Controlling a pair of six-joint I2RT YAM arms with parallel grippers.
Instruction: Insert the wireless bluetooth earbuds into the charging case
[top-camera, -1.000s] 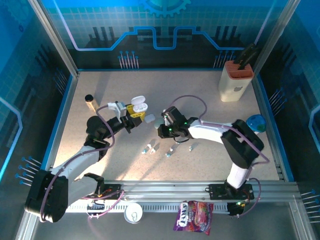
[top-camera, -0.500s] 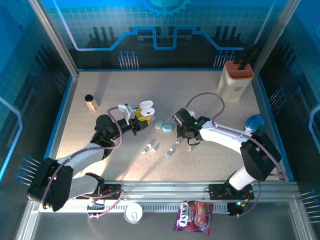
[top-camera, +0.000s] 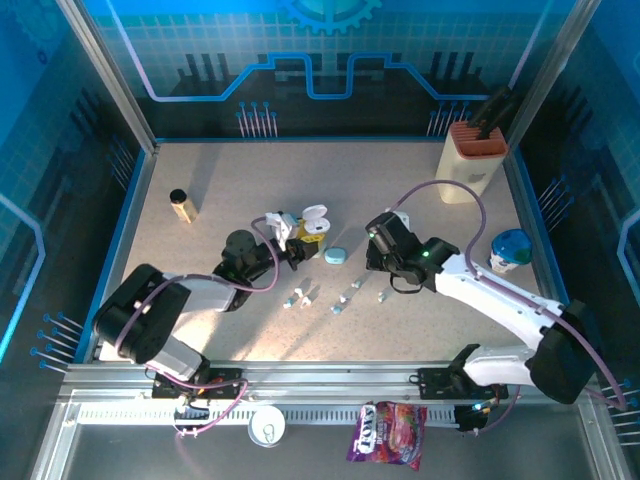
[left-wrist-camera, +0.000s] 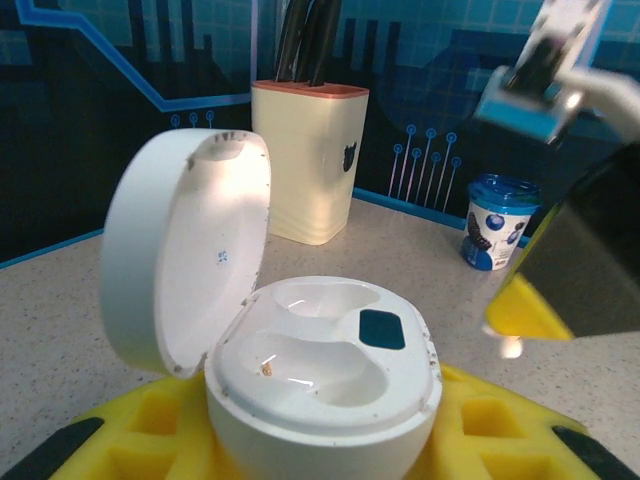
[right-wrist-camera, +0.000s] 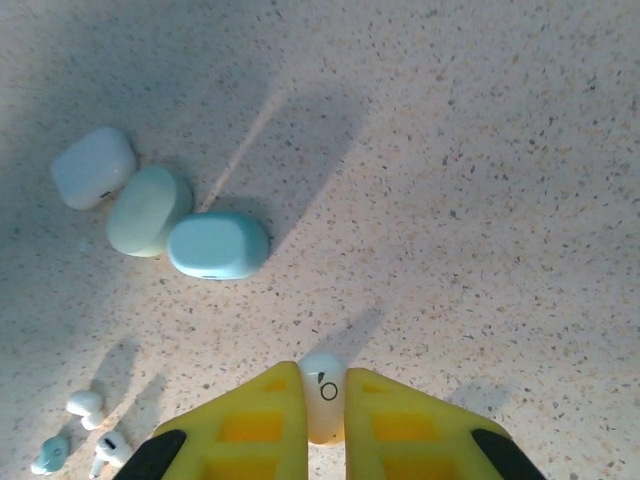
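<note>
so wht rnd case (left-wrist-camera: 322, 372) hinged open

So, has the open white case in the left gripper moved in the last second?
Yes. The open white case, clamped in the left gripper, has moved right, farther from the small bottle standing at the left.

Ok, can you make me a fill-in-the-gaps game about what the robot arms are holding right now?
1. The left gripper holds a white charging case with its lid ___.
2. The wells inside that case are ___.
3. The right gripper pinches one tiny white ___.
4. In the right wrist view, ___ closed cases lie together on the table.
Missing words: open; empty; earbud; three.
</note>
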